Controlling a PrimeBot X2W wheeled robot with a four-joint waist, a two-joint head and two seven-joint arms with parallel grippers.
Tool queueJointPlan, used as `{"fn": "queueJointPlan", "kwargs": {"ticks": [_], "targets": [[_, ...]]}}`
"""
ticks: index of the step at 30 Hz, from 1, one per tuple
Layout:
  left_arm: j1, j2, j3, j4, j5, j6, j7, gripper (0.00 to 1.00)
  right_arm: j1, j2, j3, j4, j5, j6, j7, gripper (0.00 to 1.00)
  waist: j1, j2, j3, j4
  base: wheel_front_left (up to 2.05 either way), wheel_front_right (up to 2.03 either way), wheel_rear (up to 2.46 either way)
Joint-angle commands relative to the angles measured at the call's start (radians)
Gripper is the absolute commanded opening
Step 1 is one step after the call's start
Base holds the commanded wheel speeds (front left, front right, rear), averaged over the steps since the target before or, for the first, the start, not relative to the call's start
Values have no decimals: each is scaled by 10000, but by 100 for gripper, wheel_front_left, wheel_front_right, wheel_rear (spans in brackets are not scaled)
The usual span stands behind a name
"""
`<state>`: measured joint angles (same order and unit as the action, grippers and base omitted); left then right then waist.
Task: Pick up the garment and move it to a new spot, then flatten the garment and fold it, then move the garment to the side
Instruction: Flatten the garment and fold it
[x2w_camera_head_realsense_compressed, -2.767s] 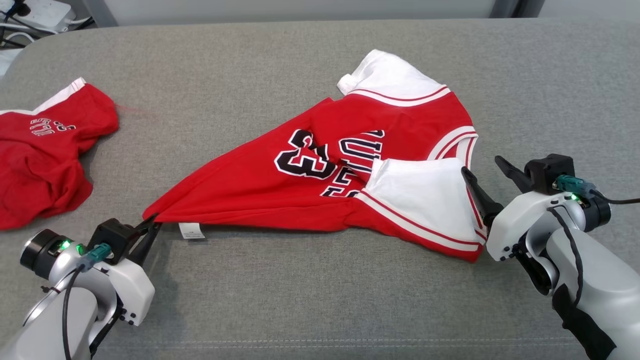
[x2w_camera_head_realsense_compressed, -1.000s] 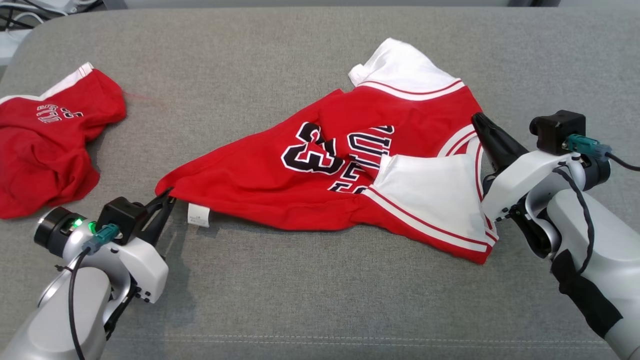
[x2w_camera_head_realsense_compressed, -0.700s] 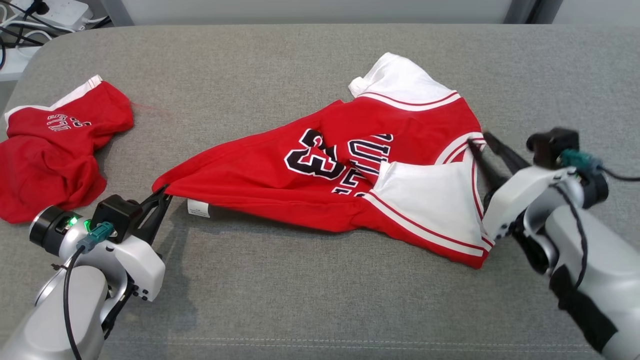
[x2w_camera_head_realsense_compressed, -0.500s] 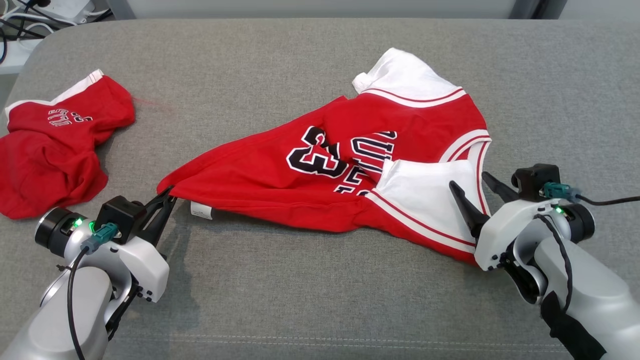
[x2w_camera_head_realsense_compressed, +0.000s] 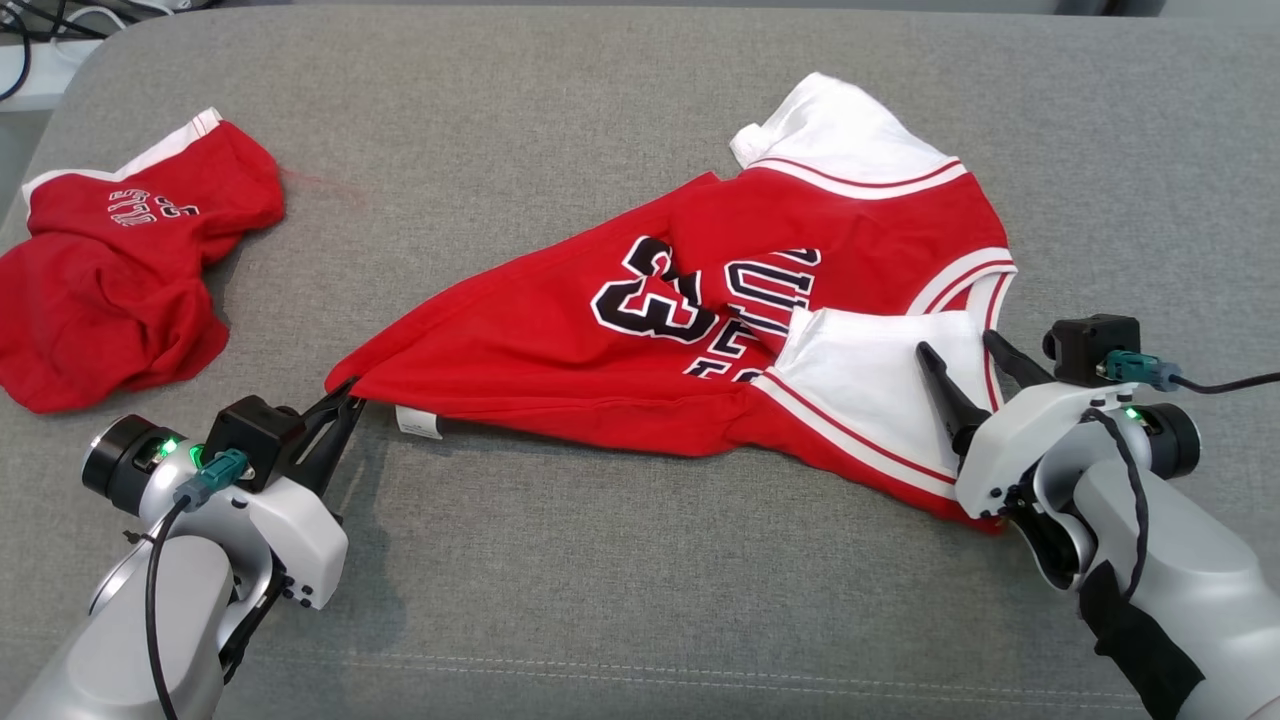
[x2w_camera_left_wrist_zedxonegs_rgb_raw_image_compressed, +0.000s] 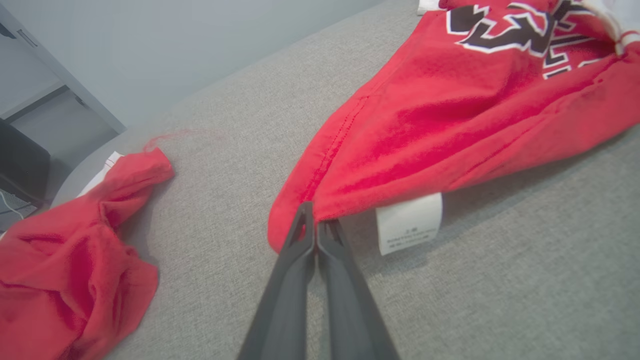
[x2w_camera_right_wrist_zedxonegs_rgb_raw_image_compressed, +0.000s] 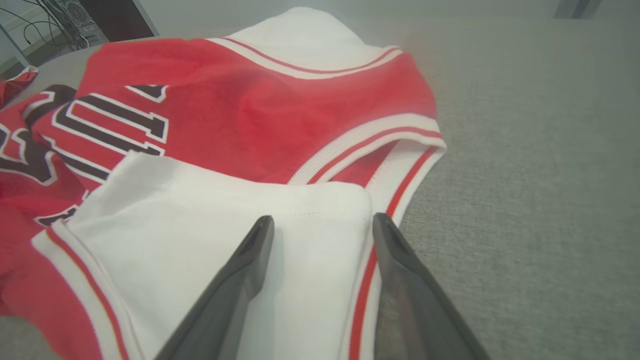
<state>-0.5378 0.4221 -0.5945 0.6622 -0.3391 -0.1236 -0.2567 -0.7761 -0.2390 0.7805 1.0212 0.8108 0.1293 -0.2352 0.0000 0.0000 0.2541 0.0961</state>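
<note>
1. Roughly mid-cushion lies the jersey (x2w_camera_head_realsense_compressed: 700, 330), a soft red knit pulled into a long wedge. Its hem narrows to a point at the robot's left and its shoulders fan wide at the right.
2. Black block digits and letters with white outlines cross the chest, creased and partly folded under. Ribbed white bands with thin red stripes edge the neck and armholes.
3. One white sleeve (x2w_camera_head_realsense_compressed: 870, 385) lies smooth and flat on the near right of the jersey. A second white sleeve shows at its far edge.
4. A small rectangular white label (x2w_camera_left_wrist_zedxonegs_rgb_raw_image_compressed: 410, 222) sticks out from under the hem, just beside the pointed tip, resting on the cushion.
5. The left gripper (x2w_camera_left_wrist_zedxonegs_rgb_raw_image_compressed: 310, 216) has its jaws clenched on that hem tip, the slim tapered dark fingers pressed together with red cloth pinched between them.
6. The right gripper (x2w_camera_right_wrist_zedxonegs_rgb_raw_image_compressed: 322, 219) has its jaws released and spread, grasping nothing. One smooth dark finger is over the white sleeve, the other over the striped edge. Whether they touch the cloth cannot be told.
7. Well apart at the far left sits a crumpled red heap (x2w_camera_head_realsense_compressed: 120, 270) of cloth with a white band and small white lettering.
8. The cushion (x2w_camera_head_realsense_compressed: 600, 600) is coarse grey weave with rounded corners and a stitched seam along its near edge.
</note>
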Motion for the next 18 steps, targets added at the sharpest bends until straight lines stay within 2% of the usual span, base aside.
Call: {"fn": "queueJointPlan", "kwargs": {"ticks": [1,6,9,10,12,15,17,18], "targets": [[-337,380,377,-126,-95,-68,-51,0,-32,103,39,-31,57,14,-166,100,0,0,50,39,0,0,0],[-339,372,395,-132,-108,-69,-51,0,-160,172,107,164,123,14,-205,99,0,0,176,113,0,0,0],[-344,360,412,-147,-104,-69,-51,0,-228,188,139,271,170,14,-219,88,0,0,242,128,0,0,0],[-351,353,420,-146,-104,-69,-51,0,-249,192,155,307,177,14,-223,81,0,0,261,128,0,0,0],[-359,341,432,-147,-108,-69,-51,0,-282,209,200,357,193,14,-230,53,0,0,290,122,0,0,0],[-362,324,433,-146,-118,-70,-51,0,-372,224,258,339,213,14,-242,38,0,0,307,97,0,0,0],[-364,304,432,-139,-117,-70,-51,0,-432,216,305,296,203,14,-248,17,0,0,291,76,0,0,0],[-362,300,432,-135,-116,-70,-51,0,-462,204,315,259,198,14,-252,11,0,0,275,64,0,0,0]]}}
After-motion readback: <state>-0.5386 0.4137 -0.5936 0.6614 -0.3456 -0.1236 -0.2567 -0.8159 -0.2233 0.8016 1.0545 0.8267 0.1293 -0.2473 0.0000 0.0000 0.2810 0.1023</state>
